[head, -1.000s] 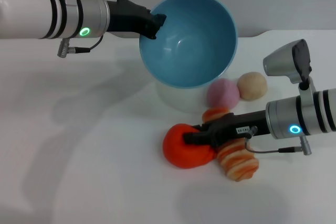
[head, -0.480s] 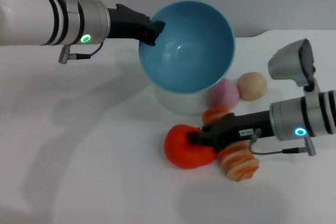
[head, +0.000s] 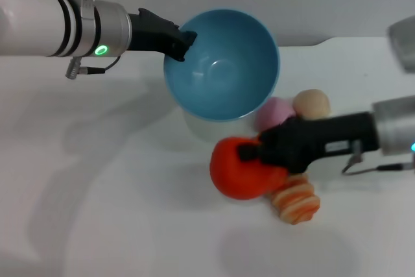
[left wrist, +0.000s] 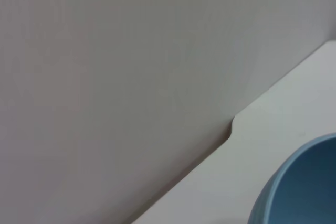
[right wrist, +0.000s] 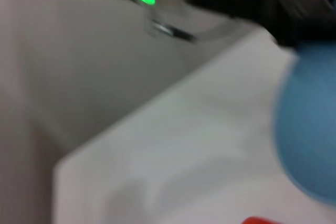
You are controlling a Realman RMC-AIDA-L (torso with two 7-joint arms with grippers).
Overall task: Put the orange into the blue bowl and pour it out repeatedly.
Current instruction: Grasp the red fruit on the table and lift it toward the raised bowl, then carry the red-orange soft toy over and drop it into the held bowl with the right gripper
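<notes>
Crowding the orange (head: 241,174) — striped roll (head: 296,201), pink ball (head: 275,113) | right fingers (head: 249,154) pinching it | left fingers (head: 179,42) clamping blue bowl (head: 222,66)

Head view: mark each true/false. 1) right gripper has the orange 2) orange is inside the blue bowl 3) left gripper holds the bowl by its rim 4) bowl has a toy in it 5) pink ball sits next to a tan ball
1) True: the right gripper is shut on the orange.
2) False: it is beside and below the blue bowl, outside it.
3) True: the left gripper grips the rim.
4) False: the bowl is empty.
5) True: the pink ball is beside the tan ball.
</notes>
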